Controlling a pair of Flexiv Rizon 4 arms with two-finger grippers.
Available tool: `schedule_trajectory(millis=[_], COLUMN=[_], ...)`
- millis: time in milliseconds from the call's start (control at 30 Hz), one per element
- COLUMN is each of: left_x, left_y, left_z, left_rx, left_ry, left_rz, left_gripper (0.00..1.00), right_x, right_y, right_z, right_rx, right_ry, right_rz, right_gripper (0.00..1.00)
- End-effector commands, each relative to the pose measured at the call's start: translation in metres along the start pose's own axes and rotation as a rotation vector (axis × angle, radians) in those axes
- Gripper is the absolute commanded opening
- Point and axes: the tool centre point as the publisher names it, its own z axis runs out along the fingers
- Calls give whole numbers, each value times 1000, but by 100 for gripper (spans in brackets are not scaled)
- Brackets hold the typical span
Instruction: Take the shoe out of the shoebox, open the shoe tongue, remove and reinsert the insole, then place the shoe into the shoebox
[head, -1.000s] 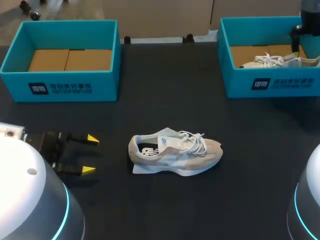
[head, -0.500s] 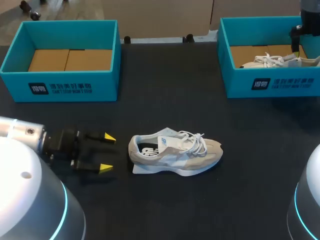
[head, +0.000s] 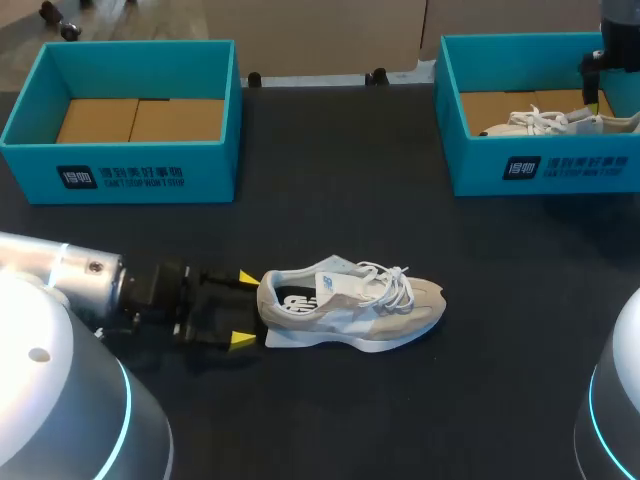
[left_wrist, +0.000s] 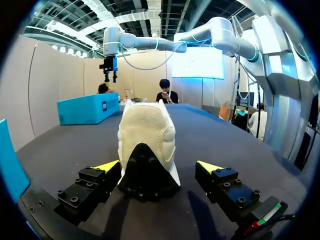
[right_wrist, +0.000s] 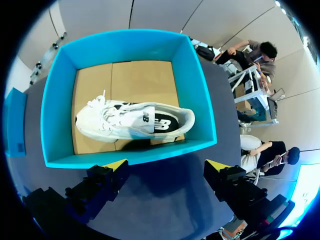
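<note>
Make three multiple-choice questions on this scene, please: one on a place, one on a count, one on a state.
1. Where is the beige shoe?
A. inside a box
B. on the table, heel at the left gripper
C. on the floor
2. How many teal boxes stand on the table?
A. one
B. two
C. three
3. The left gripper is
A. open, the heel between its fingers
B. shut on the laces
C. shut, empty

Key: 1 B, it lies on the dark tabletop; 2 B, left shoebox and right shoebox; 3 A, the wrist view shows a gap at one finger.
</note>
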Motion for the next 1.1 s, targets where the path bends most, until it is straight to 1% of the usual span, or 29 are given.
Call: schedule_trajectory(millis=[33,100,233,1100], left_x=[1,1,-1,-12], left_y=[2,3,4,2], left_z=[13,16,24,49], left_rx=[1,2,6,-42], left_ry=[-9,-16,-64,-75], left_rz=[-3,-5,-13,25], left_gripper=[100,100,100,100], right_x=[0,0,0,0], right_y=[-1,-1,-1,-1], right_z=[0,0,0,0], right_rx=[-2,-2,-2,-2], right_ry=[0,0,0,0], right_rz=[1,1,1,1], right_gripper=[100,100,100,100])
